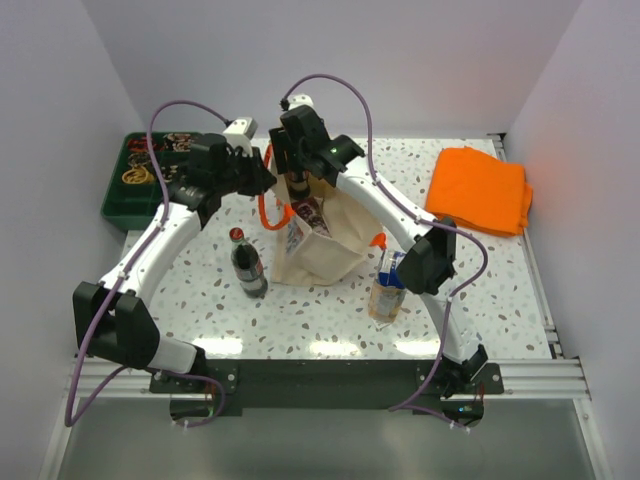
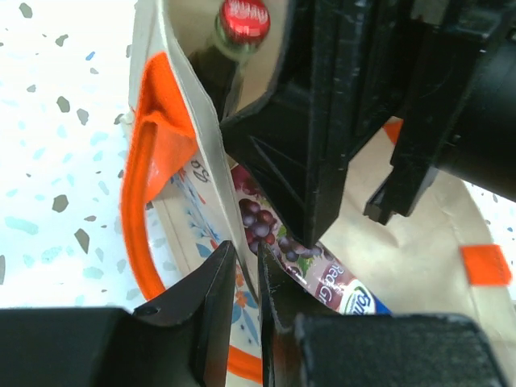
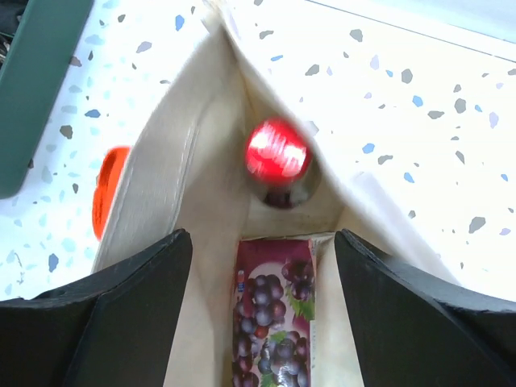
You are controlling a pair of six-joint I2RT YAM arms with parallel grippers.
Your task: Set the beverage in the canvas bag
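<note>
The beige canvas bag [image 1: 325,255] with orange handles stands open mid-table. My left gripper [image 1: 262,176] is shut on the bag's rim [image 2: 193,97], the cloth edge pinched between its fingers [image 2: 246,260]. My right gripper [image 1: 296,160] hangs open and empty just over the bag's mouth [image 3: 262,235]. Inside the bag [image 3: 161,161] a dark bottle with a red cap [image 3: 276,153] stands upright at the far end, also showing in the left wrist view [image 2: 243,20]. A purple grape juice carton [image 3: 274,322] lies in the bag beside it [image 2: 278,242].
A dark cola bottle [image 1: 248,264] stands on the table left of the bag. A pale bottle with a blue label [image 1: 387,287] stands to its right. A folded orange cloth [image 1: 480,188] lies at the back right, a green tray [image 1: 140,185] at the back left.
</note>
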